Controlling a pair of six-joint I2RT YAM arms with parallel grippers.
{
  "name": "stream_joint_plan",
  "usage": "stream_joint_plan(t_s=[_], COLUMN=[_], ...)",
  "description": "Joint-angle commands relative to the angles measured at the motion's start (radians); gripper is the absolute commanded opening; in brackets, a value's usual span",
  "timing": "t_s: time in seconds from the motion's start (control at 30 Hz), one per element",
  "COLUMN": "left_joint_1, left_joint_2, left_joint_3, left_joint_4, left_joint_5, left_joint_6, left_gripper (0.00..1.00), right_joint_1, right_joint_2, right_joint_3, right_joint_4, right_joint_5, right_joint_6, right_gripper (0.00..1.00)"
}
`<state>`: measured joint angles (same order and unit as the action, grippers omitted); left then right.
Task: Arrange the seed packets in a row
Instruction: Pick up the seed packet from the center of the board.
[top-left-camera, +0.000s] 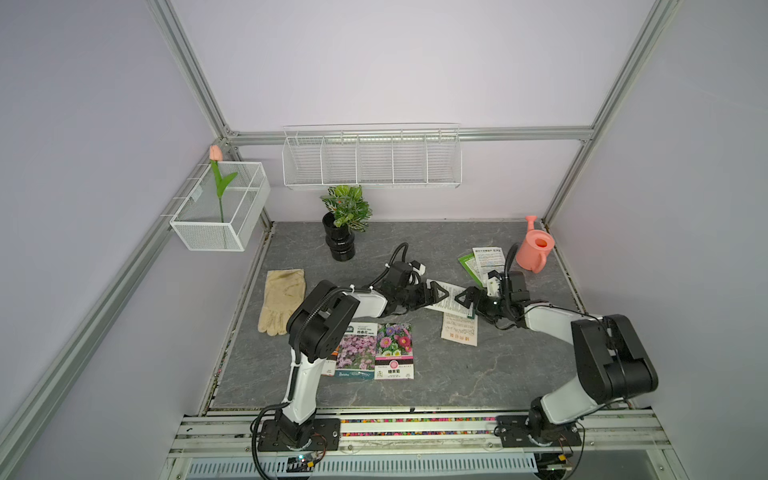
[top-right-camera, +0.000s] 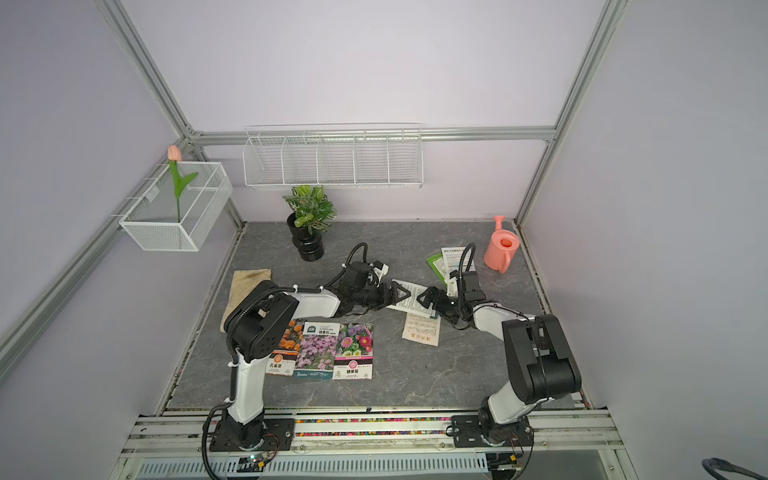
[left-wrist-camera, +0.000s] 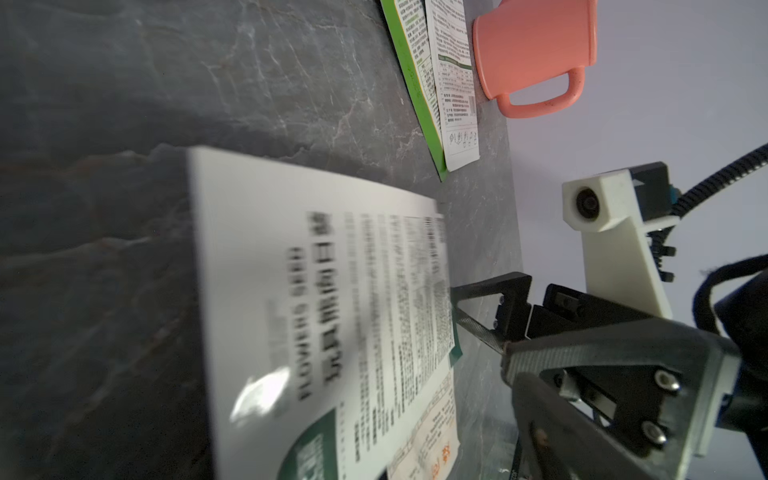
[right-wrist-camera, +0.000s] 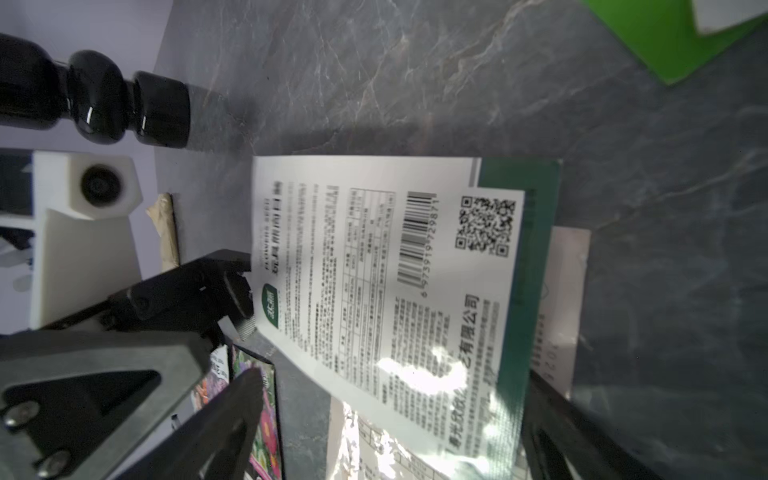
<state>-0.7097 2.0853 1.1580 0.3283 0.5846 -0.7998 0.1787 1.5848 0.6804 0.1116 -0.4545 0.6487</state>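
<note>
A seed packet (top-left-camera: 451, 300) lies white back up mid-table, printed with small text, a barcode and a dark green band, one end overlapping another white-backed packet (top-left-camera: 459, 332). The left gripper (top-left-camera: 441, 293) and right gripper (top-left-camera: 462, 298) sit at its opposite ends, both with jaws spread apart. Three flower-fronted packets (top-right-camera: 318, 351) lie side by side nearer the front.
</note>
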Motion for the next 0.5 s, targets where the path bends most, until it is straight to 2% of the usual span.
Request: stream_joint_plan(t_s=[0.0,0.03,0.1,0.17,0.2,0.27,0.37,0.4,0.47], left_joint_1=[-0.008,-0.008,-0.008,-0.007,-0.007,-0.007,-0.007,-0.007,-0.005], left_joint_2=[0.023,0.017,-0.005,-0.028,-0.037,-0.048,-0.058,-0.067,-0.089], left_joint_3=[0.007,0.004,-0.004,-0.006,-0.005,0.003,0.024,0.030,0.032], left_joint_4=[-0.020,-0.021,-0.029,-0.035,-0.037,-0.038,-0.032,-0.032,-0.035], left_joint_5=[0.020,0.018,0.004,0.003,0.001,0.008,0.032,0.038,0.055], left_joint_6=[-0.015,-0.010,0.005,0.025,0.032,0.039,0.046,0.051,0.076], left_gripper=[0.85,0.84,0.75,0.62,0.54,0.34,0.05,0.00,0.00], right_joint_1=[0.001,0.001,0.001,0.001,0.001,0.001,0.001,0.001,0.001], right_joint_2=[0.011,-0.010,-0.065,-0.122,-0.147,-0.184,-0.202,-0.208,-0.225], right_joint_3=[-0.052,-0.058,-0.070,-0.081,-0.084,-0.083,-0.064,-0.062,-0.062], right_joint_4=[0.030,0.037,0.043,0.054,0.058,0.068,0.043,0.037,0.026], right_joint_5=[-0.023,-0.019,-0.001,0.005,0.006,0.003,0.001,0.002,0.007], right_joint_6=[0.041,0.040,0.038,0.031,0.029,0.023,0.014,0.012,0.008], right_gripper=[0.94,0.87,0.65,0.54,0.52,0.51,0.59,0.66,0.78])
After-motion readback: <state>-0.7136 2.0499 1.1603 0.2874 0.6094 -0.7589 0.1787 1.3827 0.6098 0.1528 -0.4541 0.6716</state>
